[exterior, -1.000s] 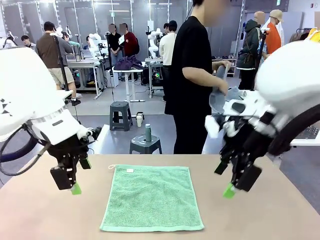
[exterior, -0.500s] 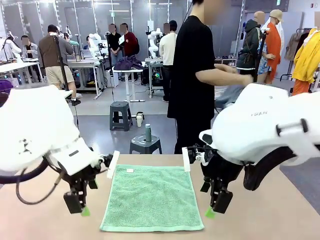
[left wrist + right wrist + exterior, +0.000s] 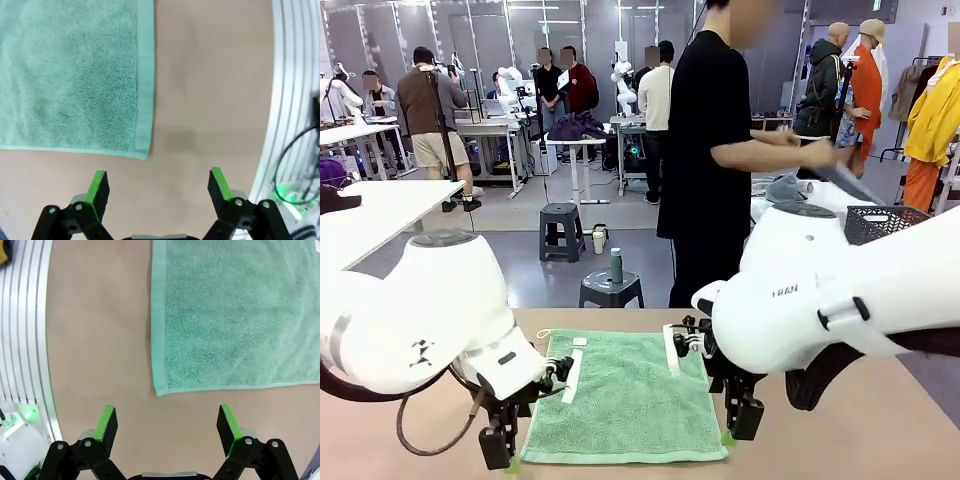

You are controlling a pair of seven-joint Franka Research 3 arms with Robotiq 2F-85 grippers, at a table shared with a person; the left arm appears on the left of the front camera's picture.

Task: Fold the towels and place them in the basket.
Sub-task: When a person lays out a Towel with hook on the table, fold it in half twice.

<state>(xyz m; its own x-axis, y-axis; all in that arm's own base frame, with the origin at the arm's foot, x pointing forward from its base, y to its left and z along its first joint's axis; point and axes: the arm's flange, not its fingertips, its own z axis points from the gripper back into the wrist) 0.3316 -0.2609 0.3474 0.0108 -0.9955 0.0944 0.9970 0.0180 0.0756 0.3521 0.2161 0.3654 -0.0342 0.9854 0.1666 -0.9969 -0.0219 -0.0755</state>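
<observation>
— Where is the mint green towel (image 3: 625, 395)?
— Spread flat on the table (image 3: 850, 440), its white tag (image 3: 579, 342) toward eleven o'clock, on the person's side.
— And the grippers?
— The left gripper (image 3: 500, 455) hangs low at the towel's seven o'clock corner, the right gripper (image 3: 740, 428) at its five o'clock corner. Both have their fingers spread wide and hold nothing.
— From the wrists?
— Off the left gripper (image 3: 157, 187), the towel (image 3: 70, 75) corner lies at eleven o'clock; off the right gripper (image 3: 167, 425), the towel (image 3: 235, 315) corner is near twelve.
— The basket (image 3: 885, 222)?
— At two o'clock from the towel, behind the right arm, beside a pale blue-grey towel (image 3: 783, 188) near the person's hands (image 3: 820, 155).
</observation>
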